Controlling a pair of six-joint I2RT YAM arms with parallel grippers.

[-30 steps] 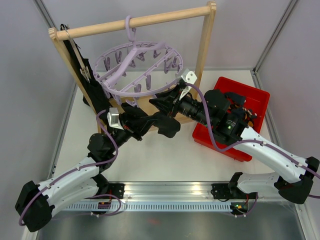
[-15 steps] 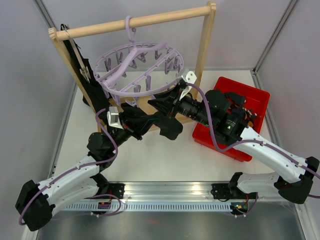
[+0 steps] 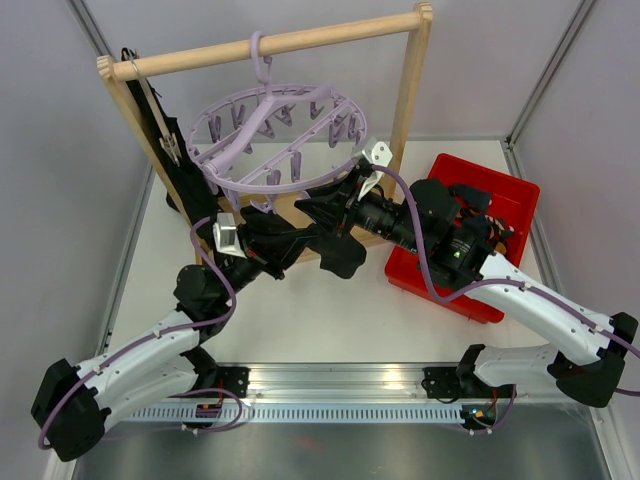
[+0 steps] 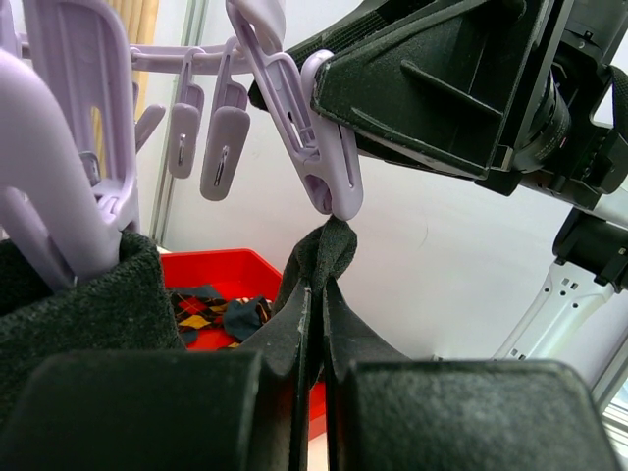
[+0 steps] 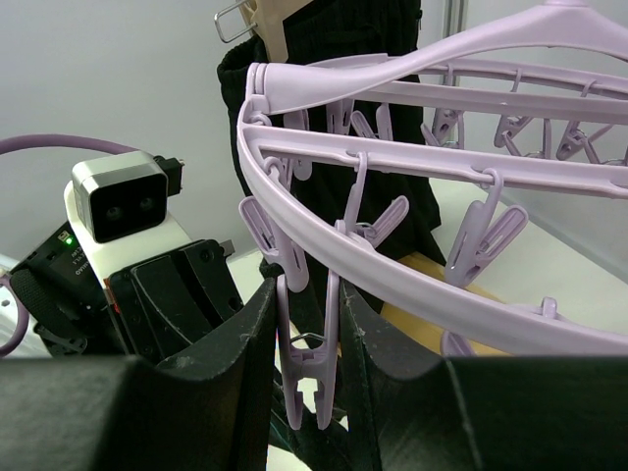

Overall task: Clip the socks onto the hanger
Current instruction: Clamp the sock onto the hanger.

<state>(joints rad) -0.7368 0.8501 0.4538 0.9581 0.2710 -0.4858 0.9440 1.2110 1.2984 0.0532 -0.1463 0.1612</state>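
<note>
Under the near rim of the hanger (image 3: 300, 184), in the overhead view, we are holding the left gripper (image 3: 318, 236) and right gripper (image 3: 318, 206) nose to nose, with the red bin (image 3: 518, 200) behind the right one. In the left wrist view, we are pinching a black sock (image 4: 322, 257) tight in the left jaws, its bunched top just under the tip of a clip (image 4: 329, 177); argyle socks (image 4: 211, 314) are lying in the bin beyond. In the right wrist view, we are clamping that clip between the right jaws, though we cannot tell whether its mouth is open. We judge we are feeding the sock in: next we need a firm squeeze, a short lift, then release. Neighbouring clips (image 5: 481, 240) are crowding close, and the hanger may swing.
</note>
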